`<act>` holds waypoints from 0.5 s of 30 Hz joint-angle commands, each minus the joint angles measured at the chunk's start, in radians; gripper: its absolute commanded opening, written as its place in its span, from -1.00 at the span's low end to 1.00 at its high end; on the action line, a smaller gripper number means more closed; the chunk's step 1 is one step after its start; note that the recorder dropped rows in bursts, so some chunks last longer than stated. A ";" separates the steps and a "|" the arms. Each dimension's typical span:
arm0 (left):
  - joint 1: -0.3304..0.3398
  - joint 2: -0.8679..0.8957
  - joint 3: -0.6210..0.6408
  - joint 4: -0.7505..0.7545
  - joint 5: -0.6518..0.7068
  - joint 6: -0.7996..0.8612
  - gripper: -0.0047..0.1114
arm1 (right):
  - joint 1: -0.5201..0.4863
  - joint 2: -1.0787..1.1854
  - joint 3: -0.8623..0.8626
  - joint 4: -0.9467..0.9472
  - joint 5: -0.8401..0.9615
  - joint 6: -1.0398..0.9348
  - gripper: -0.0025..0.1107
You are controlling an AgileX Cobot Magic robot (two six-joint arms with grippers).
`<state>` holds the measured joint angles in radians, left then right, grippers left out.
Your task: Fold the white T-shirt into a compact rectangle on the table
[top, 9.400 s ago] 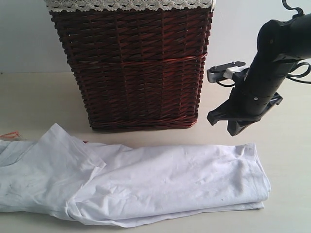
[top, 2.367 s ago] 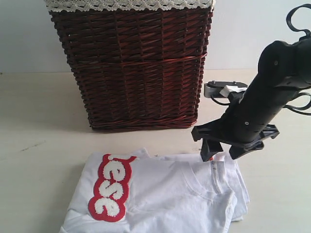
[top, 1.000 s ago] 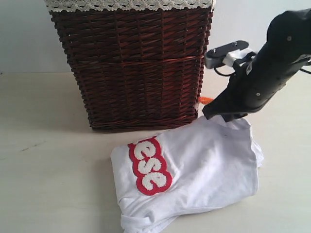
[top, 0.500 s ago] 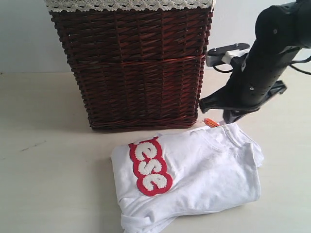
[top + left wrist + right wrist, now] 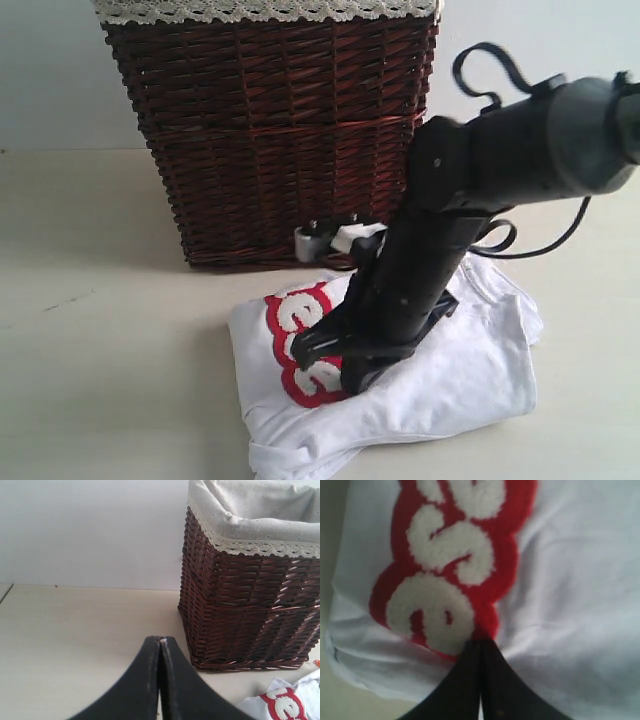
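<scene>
The wicker basket (image 5: 270, 140) blocks the far side, just behind the white T-shirt (image 5: 480, 370). The right arm (image 5: 440, 220) slants across the shirt's middle. The table (image 5: 100, 340) is open left of the shirt; a narrower bare strip runs along its right.

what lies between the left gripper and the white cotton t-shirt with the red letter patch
Only bare cream tabletop separates left gripper from T-shirt; left wrist view shows it.

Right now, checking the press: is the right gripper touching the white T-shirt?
Not touching: right wrist view shows the shut right gripper still moving above the white T-shirt, over the edge of its red patch.
</scene>
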<state>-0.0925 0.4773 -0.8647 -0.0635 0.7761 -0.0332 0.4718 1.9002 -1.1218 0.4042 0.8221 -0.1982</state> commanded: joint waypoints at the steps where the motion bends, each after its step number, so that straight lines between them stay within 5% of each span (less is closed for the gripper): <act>1: 0.004 0.000 0.007 0.007 -0.010 -0.005 -0.92 | 0.075 0.040 0.003 0.027 0.000 0.017 -0.96; 15: 0.004 -0.007 0.007 0.007 -0.008 -0.005 -0.92 | 0.284 0.248 -0.291 0.136 0.057 0.017 -0.96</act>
<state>-0.0925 0.4773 -0.8647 -0.0635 0.7761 -0.0332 0.7347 2.1096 -1.3417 0.5309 0.8568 -0.1802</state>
